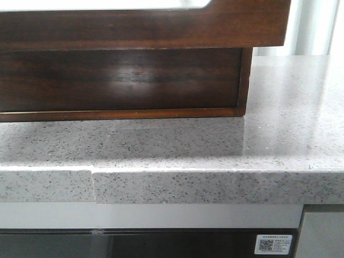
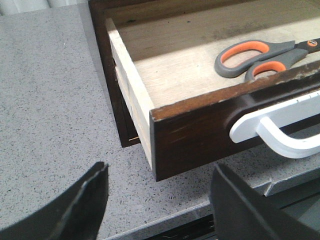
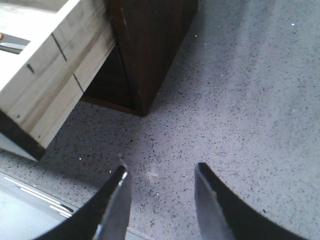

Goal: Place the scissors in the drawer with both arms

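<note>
The drawer is pulled out of its dark wood cabinet; its glossy dark-brown front fills the top of the front view. A white handle sits on that front. Grey scissors with orange-lined handles lie flat inside on the pale wood bottom; a bit of blade shows in the right wrist view. My left gripper is open and empty, above the counter just before the drawer's front left corner. My right gripper is open and empty, over the counter beside the drawer's pale side wall.
The speckled grey stone counter carries the cabinet; its front edge has a seam at the left. The pulled-out drawer overhangs the counter towards me. Below the counter is a dark panel with a QR label.
</note>
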`<state>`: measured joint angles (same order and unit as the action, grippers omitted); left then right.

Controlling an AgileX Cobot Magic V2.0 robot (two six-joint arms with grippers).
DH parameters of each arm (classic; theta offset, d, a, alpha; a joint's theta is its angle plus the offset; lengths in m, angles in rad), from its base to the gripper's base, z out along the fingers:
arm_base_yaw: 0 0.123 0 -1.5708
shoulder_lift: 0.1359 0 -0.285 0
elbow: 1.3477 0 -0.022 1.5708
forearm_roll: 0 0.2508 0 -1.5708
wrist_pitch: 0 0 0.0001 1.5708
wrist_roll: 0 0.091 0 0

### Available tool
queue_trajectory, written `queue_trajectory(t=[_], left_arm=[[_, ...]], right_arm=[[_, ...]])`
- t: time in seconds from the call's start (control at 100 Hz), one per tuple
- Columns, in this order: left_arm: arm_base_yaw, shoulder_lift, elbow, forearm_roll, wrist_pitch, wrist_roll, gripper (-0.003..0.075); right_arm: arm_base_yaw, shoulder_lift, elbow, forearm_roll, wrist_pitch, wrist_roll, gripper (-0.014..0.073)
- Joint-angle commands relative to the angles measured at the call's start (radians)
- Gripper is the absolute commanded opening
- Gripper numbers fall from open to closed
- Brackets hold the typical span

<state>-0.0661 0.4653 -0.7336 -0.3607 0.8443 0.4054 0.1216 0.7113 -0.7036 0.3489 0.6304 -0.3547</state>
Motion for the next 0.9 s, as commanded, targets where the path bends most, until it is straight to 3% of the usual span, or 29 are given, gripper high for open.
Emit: queue_trajectory(t=[0.0, 0.2, 0.3, 0.53, 0.89], left_arm=[[-0.007, 0.010, -0.034, -0.025, -0.068, -0.010, 0.0419], [-0.007, 0.010, -0.034, -0.025, -0.068, -0.010, 0.0384], [-0.007, 0.010, -0.034, -0.025, -0.068, -0.010, 0.0265], [-0.007, 0.010, -0.034, -0.025, -0.068, -0.010, -0.0018], [-0.007, 0.010, -0.034, -0.025, -0.046, -0.010, -0.0020]], right_arm=[[-0.009, -0.026, -0.002, 0.023, -0.093, 0.001, 0.0262], [-0.009, -0.025, 0.009, 0.023, -0.092, 0.001, 0.0262], [-0.009, -0.025, 0.009, 0.023, -0.092, 0.001, 0.0223], [-0.009, -0.025, 0.009, 0.023, -0.092, 0.001, -0.0045], [-0.009, -0.025, 0.009, 0.023, -0.066, 0.001, -0.0069]])
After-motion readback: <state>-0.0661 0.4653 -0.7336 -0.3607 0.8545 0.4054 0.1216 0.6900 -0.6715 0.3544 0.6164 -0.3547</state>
